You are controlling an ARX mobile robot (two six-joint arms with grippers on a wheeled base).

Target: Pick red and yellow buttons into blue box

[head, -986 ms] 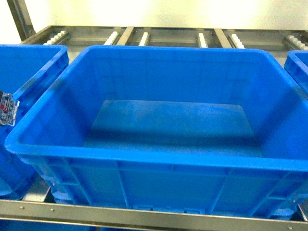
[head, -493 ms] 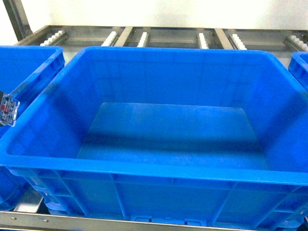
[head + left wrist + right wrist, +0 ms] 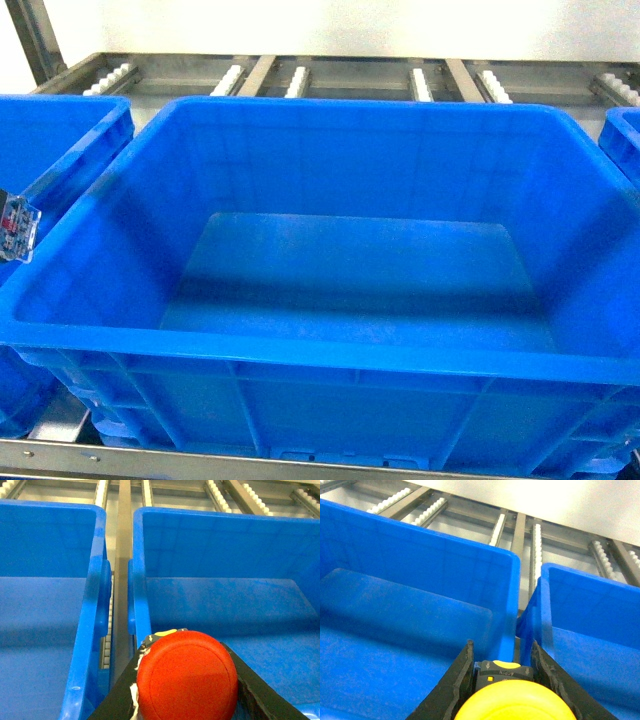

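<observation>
The blue box (image 3: 300, 352) fills the head view, deep and with nothing inside; neither gripper shows there. In the left wrist view my left gripper (image 3: 185, 650) is shut on the red button (image 3: 186, 677), whose round cap sits between the black fingers (image 3: 117, 692), above the box's (image 3: 225, 545) near left wall. In the right wrist view my right gripper (image 3: 502, 645) is shut on the yellow button (image 3: 512, 702), its dark base showing behind the cap, above the box's (image 3: 420, 560) right wall.
Another blue bin stands on each side of the box, left (image 3: 50, 130) and right (image 3: 625, 130), with narrow gaps between. Roller rails (image 3: 300, 75) run behind. A metal rail (image 3: 150, 462) crosses the front. A small part of my left arm shows in front of the left bin.
Since a second ago the head view has shifted, so the blue box looks slightly larger and lower. In the last half second only my right gripper has moved.
</observation>
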